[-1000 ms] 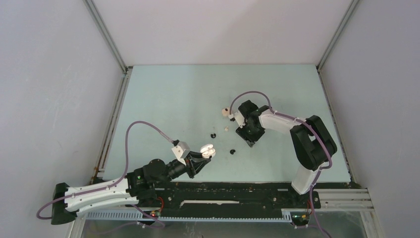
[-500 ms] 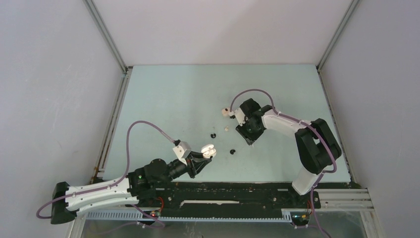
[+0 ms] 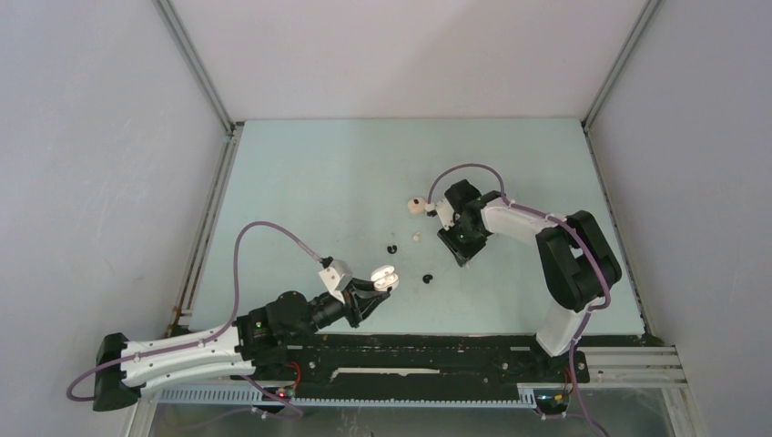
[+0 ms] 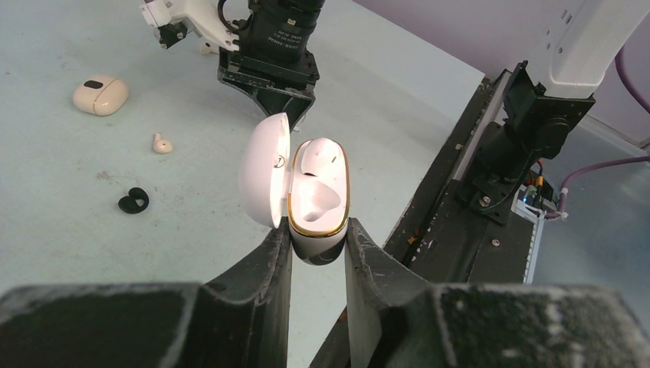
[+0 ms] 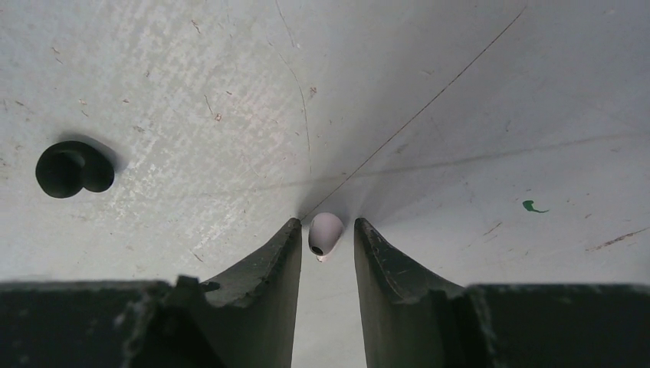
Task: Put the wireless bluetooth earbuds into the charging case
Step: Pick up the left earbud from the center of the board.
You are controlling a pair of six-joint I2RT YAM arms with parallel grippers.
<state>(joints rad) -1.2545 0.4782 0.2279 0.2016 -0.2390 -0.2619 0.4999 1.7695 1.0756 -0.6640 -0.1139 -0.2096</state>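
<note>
My left gripper is shut on the base of a white charging case with a gold rim. It holds the case above the table with the lid swung open; in the top view the case sits at the near middle. My right gripper points straight down at the table. A small white earbud lies between its fingertips, with a thin gap on each side, so the jaws are still open. In the top view that gripper hides most of this earbud.
A black earbud lies left of my right gripper. Two black earbuds and a beige one are loose mid-table. A shut beige case rests farther back. The black base rail runs along the near edge.
The right gripper's jaws have narrowed around the white earbud, and its wrist has shifted slightly. The left arm and the case have stayed put.
</note>
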